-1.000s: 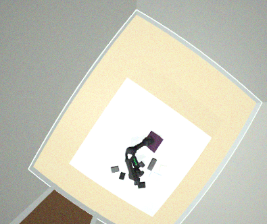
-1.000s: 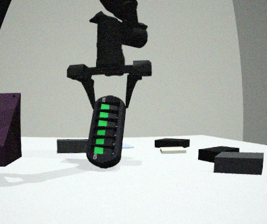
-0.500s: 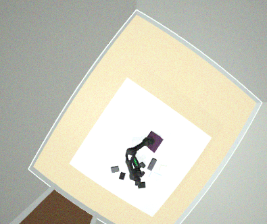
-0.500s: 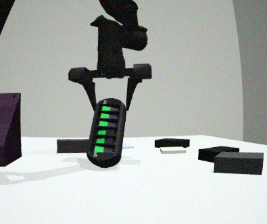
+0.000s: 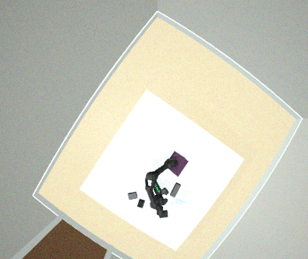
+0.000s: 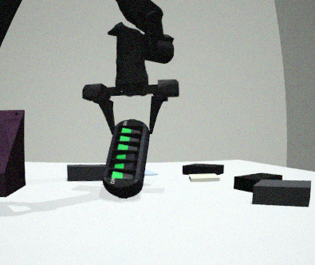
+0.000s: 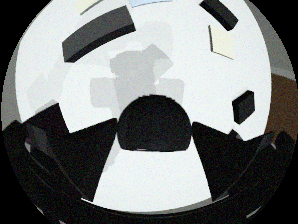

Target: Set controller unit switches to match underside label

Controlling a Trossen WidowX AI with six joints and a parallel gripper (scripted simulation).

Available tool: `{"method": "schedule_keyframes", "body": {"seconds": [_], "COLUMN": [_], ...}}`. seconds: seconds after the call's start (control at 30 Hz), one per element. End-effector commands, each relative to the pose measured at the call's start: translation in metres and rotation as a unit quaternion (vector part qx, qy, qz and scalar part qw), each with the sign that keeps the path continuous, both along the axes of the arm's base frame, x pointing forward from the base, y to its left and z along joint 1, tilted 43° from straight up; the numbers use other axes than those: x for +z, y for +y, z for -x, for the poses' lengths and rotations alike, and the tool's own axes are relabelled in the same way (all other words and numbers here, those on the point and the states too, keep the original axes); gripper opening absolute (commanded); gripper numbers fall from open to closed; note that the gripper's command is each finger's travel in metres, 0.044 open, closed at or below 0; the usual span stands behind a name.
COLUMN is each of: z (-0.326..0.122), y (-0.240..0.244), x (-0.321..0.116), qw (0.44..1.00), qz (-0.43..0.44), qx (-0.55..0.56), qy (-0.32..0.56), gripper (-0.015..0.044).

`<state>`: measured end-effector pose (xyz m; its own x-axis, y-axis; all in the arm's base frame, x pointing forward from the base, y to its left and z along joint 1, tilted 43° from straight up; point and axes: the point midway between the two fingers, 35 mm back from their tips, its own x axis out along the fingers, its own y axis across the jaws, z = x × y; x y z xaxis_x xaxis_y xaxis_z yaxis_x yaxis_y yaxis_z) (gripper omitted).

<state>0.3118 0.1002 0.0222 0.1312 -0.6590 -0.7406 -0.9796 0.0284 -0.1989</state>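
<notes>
The dark grey controller unit point(image 5: 157, 189) point(image 6: 126, 160) point(image 7: 155, 125) hangs just above the bench, nearly on end and slightly tilted. My gripper point(image 6: 132, 132) point(image 7: 155, 125) is shut on its long sides near the upper end. In the exterior view the switch face points at the camera, with six rockers in a column, green ends left and dark ends right. The fourth and fifth green ends from the top look smaller; I cannot tell each setting surely. The wrist view shows only the unit's rounded dark end. The label underneath is hidden in all views.
A purple wedge block point(image 5: 181, 164) point(image 6: 1, 140) stands left in the exterior view. A long dark module point(image 5: 175, 189) point(image 6: 86, 172) point(image 7: 97, 36) lies behind the unit. Several dark modules lie right, one a grey box point(image 5: 132, 195) point(image 6: 281, 194). A cream card point(image 6: 204, 178) point(image 7: 221, 42) lies flat.
</notes>
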Motion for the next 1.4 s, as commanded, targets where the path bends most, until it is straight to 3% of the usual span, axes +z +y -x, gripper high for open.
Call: {"method": "schedule_keyframes", "body": {"seconds": [0.0, 1.37], "z": [0.000, -0.006], "y": [-0.007, -0.005], "x": [-0.008, -0.039], "qw": [1.000, 1.000], "qz": [0.008, 0.008], "qx": [-0.010, -0.010], "qy": [0.008, 0.008], "gripper": [0.0338, 0.0338]}}
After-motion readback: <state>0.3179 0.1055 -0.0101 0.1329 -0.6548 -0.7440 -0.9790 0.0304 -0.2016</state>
